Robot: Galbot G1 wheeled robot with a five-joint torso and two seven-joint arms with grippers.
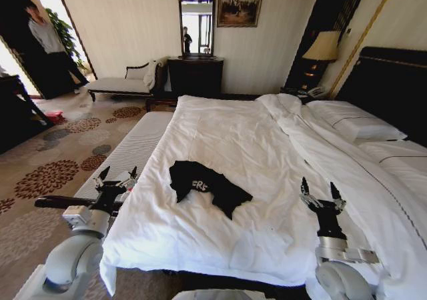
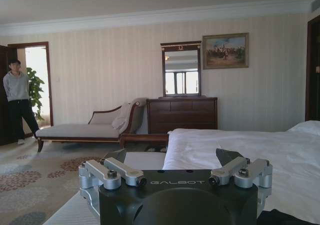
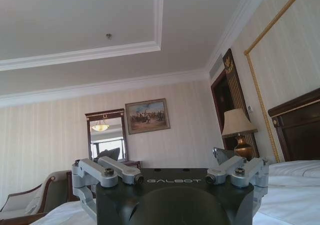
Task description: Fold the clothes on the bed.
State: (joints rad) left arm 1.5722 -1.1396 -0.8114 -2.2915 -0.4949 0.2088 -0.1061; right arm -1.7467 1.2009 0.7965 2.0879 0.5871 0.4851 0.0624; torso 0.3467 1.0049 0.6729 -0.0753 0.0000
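Pale grey, rounded arm shells end in black wrist housings stamped "GALBOT", where the left gripper (image 1: 117, 178) and right gripper (image 1: 319, 192) carry silver metal linkages with dark screws and black-tipped fingers (image 1: 304, 185).

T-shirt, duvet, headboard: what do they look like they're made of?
T-shirt: soft matte black knit, probably cotton; it lies crumpled in limp folds. Duvet: white woven fabric, likely cotton, rumpled with soft creases. Headboard: dark wood by its look, slight sheen, though a veneer can't be ruled out.
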